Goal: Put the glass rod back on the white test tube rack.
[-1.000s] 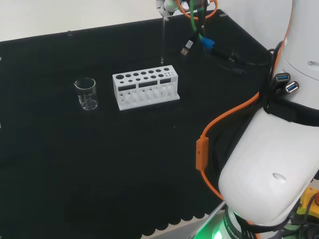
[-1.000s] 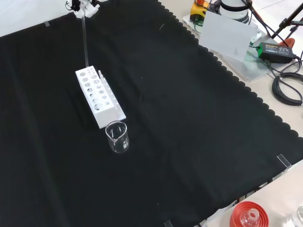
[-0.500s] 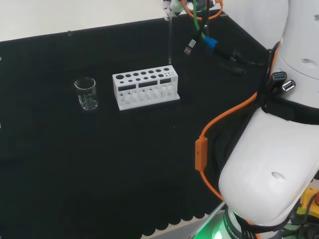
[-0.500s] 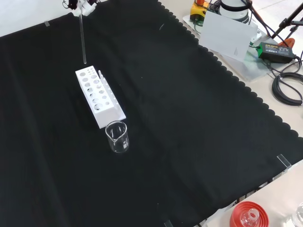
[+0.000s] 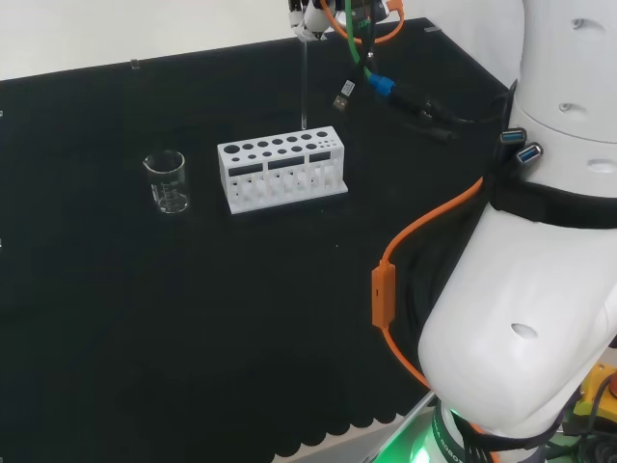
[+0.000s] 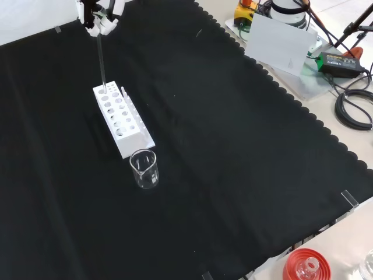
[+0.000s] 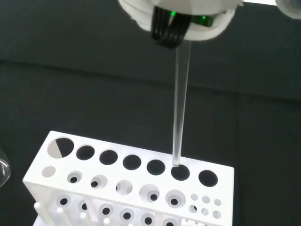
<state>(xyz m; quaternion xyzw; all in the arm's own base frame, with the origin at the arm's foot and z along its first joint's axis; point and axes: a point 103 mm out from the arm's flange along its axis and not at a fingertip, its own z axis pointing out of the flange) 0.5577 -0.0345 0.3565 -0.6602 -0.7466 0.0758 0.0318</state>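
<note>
**Lower the rod straight into the hole**

While the robot hand (image 6: 98, 18) pinches the rod (image 7: 180, 110) upright, its tip sits just above a back-row hole of the rack (image 7: 70, 186). Keep it vertical, descend slowly, release only once seated.

The hand (image 5: 307, 17) is cut off at the head view's 12 o'clock edge. In the wrist view its blurred underside (image 7: 181, 19) hides the rod's (image 7: 180, 103) top, so the grip can't be made out.
</note>
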